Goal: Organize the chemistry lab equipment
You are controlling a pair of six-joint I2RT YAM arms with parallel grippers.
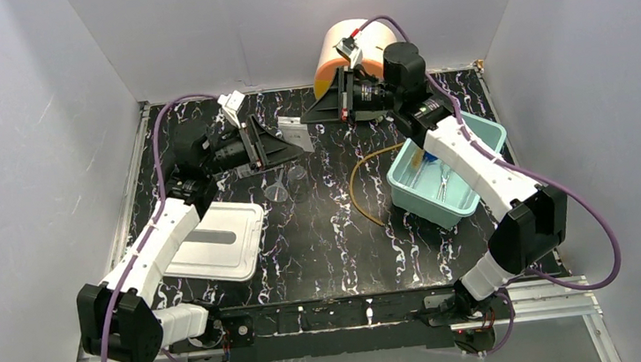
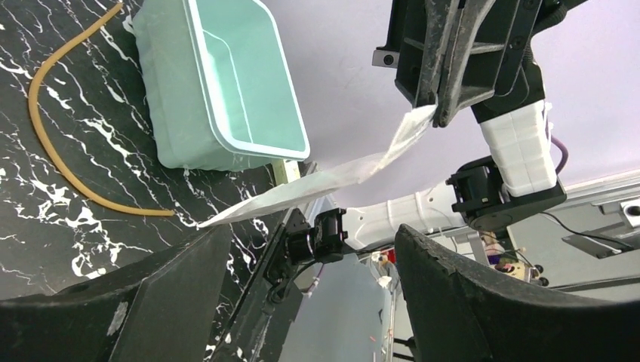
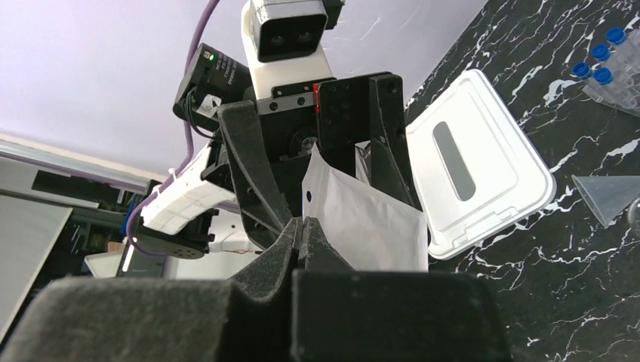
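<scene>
We are pinching the bag (image 2: 317, 185) by one corner in our right claw (image 2: 436, 113), holding it in the air over the far middle of the desk (image 2: 45, 226), left of the bin (image 2: 226, 90). Our left claw (image 2: 294, 241) is standing spread, with the bag's free end reaching toward its gap. The film is hanging limp and slanted, so a left grip that is off line risks folding it aside. It could then slip out, or tear if both claws are pulling.

Looks like a robotics lab test cell. Shows plain white panels (image 1: 28, 129) boxing in a black marbled tabletop (image 1: 324, 252), aluminium rail (image 1: 549, 292) along the near edge, purple cabling (image 1: 156, 161) overhead.
</scene>
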